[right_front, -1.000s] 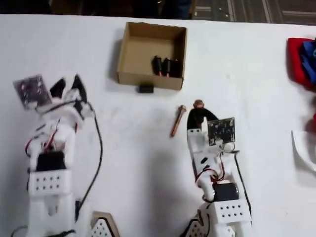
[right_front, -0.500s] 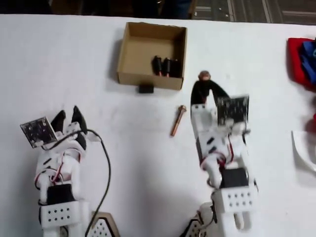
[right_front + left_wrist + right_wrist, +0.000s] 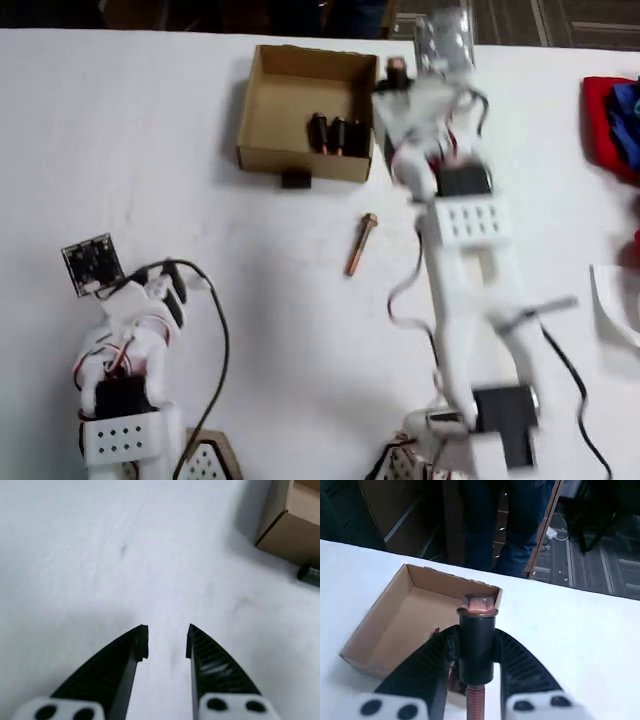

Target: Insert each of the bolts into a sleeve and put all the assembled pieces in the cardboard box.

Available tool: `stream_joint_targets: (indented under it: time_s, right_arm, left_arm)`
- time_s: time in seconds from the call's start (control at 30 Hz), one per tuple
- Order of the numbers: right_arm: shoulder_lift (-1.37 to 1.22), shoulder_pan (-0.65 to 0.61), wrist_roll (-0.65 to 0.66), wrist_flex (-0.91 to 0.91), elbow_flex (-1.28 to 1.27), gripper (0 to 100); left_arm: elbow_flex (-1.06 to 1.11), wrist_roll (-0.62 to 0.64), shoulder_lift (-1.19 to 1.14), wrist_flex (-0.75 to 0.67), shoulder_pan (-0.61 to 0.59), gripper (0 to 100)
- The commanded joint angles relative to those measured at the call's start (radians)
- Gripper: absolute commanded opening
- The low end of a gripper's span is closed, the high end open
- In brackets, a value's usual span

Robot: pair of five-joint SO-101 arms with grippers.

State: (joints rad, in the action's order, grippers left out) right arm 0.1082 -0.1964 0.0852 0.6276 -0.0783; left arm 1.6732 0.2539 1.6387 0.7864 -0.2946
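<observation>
Surface: white table (image 3: 250,330), recorded from above.
Left gripper (image 3: 166,640): found nearest the front edge, on the left side; jaws released, nothing between them, bare table beneath.
Loose bolt (image 3: 361,243): copper-coloured, laid flat mid-table between the two arms, touched by neither.
Loose sleeve (image 3: 294,179): black, laid on the table just beside the box's front wall.
Cardboard box (image 3: 300,162): open-topped, set toward the far side.
Boxed pieces (image 3: 335,135): black sleeves noted inside, by the front right corner; exact count cannot be told.
Right gripper (image 3: 476,645): extended to the box's far right corner; jaws clenched on an assembled piece (image 3: 476,630), bolt head projecting beyond the sleeve, threaded shank exposed behind.
</observation>
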Motion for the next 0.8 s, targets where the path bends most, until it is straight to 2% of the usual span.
stream_joint_targets:
  time_s: [0.0,0.13,0.43,0.57,0.77]
  right_arm:
    - [-0.217,-0.042,-0.12,0.09,0.387,2.0]
    - [-0.498,-0.068,-0.305,0.22,0.744,2.0]
    - [-1.067,-0.134,-0.311,0.397,1.432,2.0]
    - [-1.187,-0.159,-0.311,0.398,1.547,1.9]
    - [-1.241,-0.186,-0.311,0.392,1.548,1.9]
  left_arm:
    - [0.027,0.002,0.012,0.02,0.012,15]
    - [0.027,0.005,0.012,0.026,0.012,15]
    - [0.027,0.006,0.012,0.026,0.012,15]
    - [0.027,0.006,0.012,0.026,0.012,15]
    - [0.027,0.006,0.012,0.026,0.012,15]
